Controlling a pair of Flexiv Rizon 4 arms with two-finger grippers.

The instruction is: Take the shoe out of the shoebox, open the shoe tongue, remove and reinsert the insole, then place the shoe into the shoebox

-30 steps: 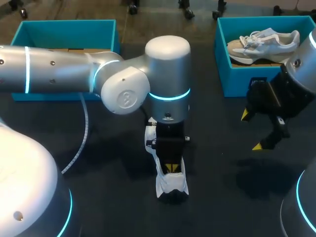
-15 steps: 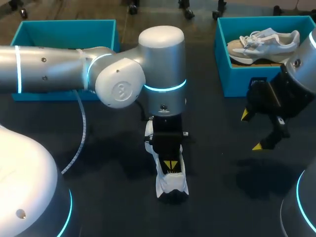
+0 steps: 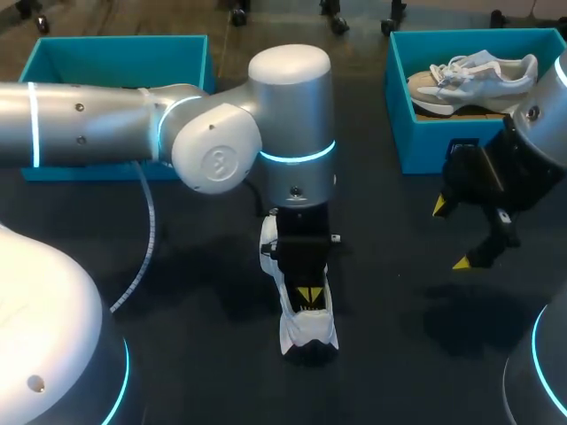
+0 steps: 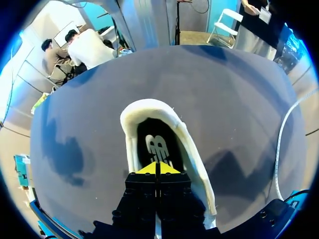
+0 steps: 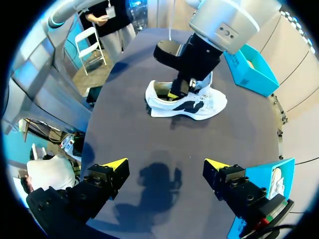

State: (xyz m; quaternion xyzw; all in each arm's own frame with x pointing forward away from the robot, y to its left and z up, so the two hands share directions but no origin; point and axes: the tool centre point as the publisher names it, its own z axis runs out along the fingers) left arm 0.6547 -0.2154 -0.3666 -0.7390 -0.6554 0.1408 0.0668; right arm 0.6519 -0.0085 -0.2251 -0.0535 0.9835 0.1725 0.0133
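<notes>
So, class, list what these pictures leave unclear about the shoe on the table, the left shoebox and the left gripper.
1. Head view: the left arm covers most of the shoe, hiding tongue and laces.
2. Left wrist view: the left gripper is shut above the insole; its own bulk hides whether it pinches anything.
3. Head view: the left shoebox floor is mostly behind that arm.

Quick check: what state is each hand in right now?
Left hand: closed, tips inside the shoe opening; whether it grips anything cannot be told.
Right hand: open, holding nothing.
</notes>
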